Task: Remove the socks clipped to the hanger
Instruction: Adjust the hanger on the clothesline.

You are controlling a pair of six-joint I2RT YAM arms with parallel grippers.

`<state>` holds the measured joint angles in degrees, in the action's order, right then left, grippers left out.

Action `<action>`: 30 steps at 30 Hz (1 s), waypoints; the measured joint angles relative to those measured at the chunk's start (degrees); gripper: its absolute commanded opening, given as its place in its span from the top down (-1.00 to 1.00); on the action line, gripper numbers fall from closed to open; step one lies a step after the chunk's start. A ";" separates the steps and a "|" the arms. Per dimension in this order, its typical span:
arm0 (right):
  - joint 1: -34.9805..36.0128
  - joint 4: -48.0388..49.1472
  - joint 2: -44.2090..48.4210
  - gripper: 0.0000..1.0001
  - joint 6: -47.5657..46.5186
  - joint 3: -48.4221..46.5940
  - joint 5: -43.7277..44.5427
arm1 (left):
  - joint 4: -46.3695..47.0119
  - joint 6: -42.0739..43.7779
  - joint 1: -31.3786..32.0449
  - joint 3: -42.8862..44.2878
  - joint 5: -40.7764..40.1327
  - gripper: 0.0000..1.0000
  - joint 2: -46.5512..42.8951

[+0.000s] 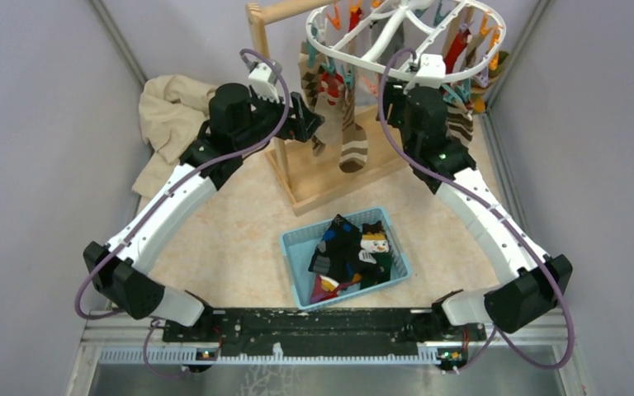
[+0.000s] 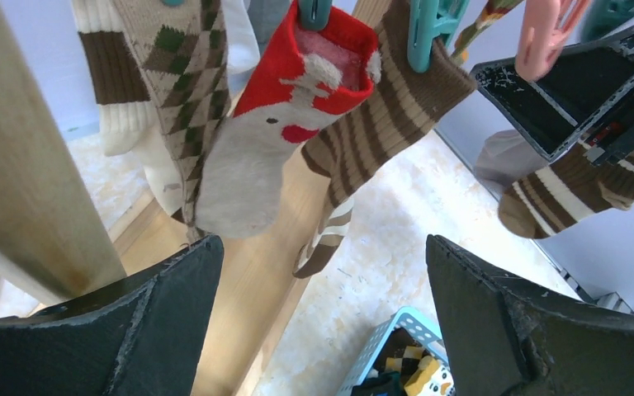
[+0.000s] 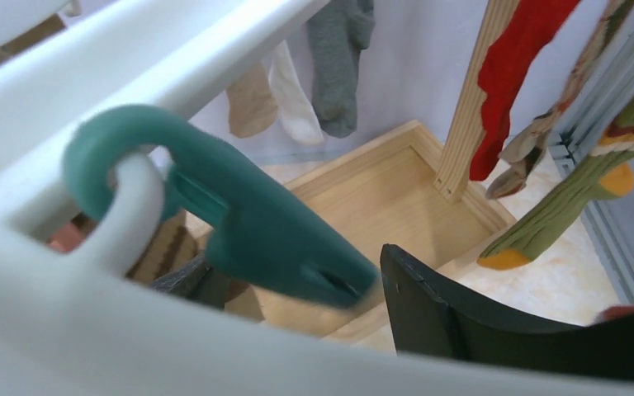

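Several socks already lie in the blue basket (image 1: pixel 294 247) on the worktop (image 1: pixel 231 239), well behind both claws. Many more are clipped to the hanger (image 1: pixel 404 33), so the job looks roughly midway and in the unclipping stage.

The left claw (image 2: pixel 322 313) stands wide open and holds nothing. Just ahead of it and slightly above hang a red-cuffed snowman sock (image 2: pixel 268 140) and a brown striped sock (image 2: pixel 380 124), each pinched at the cuff by a teal clip. The post of the wooden stand (image 2: pixel 25 157) is close on its left side.

The right claw (image 3: pixel 297 280) is raised to the hanger's rim, with a teal clip (image 3: pixel 256 223) lying between its two fingers. The clip is blurred and hides one finger, so I cannot tell whether the fingers are pressing it or merely flanking it.

The next move probably calls for the left claw to advance, close on the snowman sock's body below its clip, and pull down and away without snagging the post.
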<state>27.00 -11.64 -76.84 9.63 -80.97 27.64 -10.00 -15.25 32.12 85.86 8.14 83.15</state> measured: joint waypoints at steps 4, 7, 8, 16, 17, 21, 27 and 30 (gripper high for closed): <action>-2.49 0.09 1.53 -0.36 -0.02 1.05 -2.95 | -1.46 1.05 0.22 2.05 -0.55 -0.97 0.94; -4.57 0.20 3.41 -0.37 0.00 1.81 -5.20 | -1.99 1.70 0.17 3.10 -1.03 -0.98 1.84; -5.44 0.07 3.93 -0.37 -0.02 1.88 -5.77 | -2.01 1.86 0.11 3.34 -1.18 -0.98 2.10; -14.62 0.09 4.70 -0.38 2.69 1.92 -9.88 | -2.14 2.29 -1.03 3.48 -1.46 -0.98 2.78; -15.41 -0.15 4.70 -0.38 3.26 1.95 -9.97 | -2.14 2.32 -1.31 3.48 -1.55 -0.98 2.78; -17.42 -1.42 4.70 -0.38 5.03 2.23 -10.16 | -2.01 2.45 -3.37 3.48 -2.19 -0.98 2.99; -19.39 -2.56 3.98 -0.38 6.54 1.55 -12.02 | -1.90 2.45 -5.62 3.50 -2.56 -0.98 4.20; -20.92 -3.08 2.47 -0.38 6.62 0.17 -13.75 | -1.92 2.43 -6.12 3.63 -2.38 -0.98 5.11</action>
<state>6.09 -14.72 -74.37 16.25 -80.79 13.89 -11.92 -12.82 26.00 89.49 5.76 88.27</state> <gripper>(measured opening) 0.687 0.988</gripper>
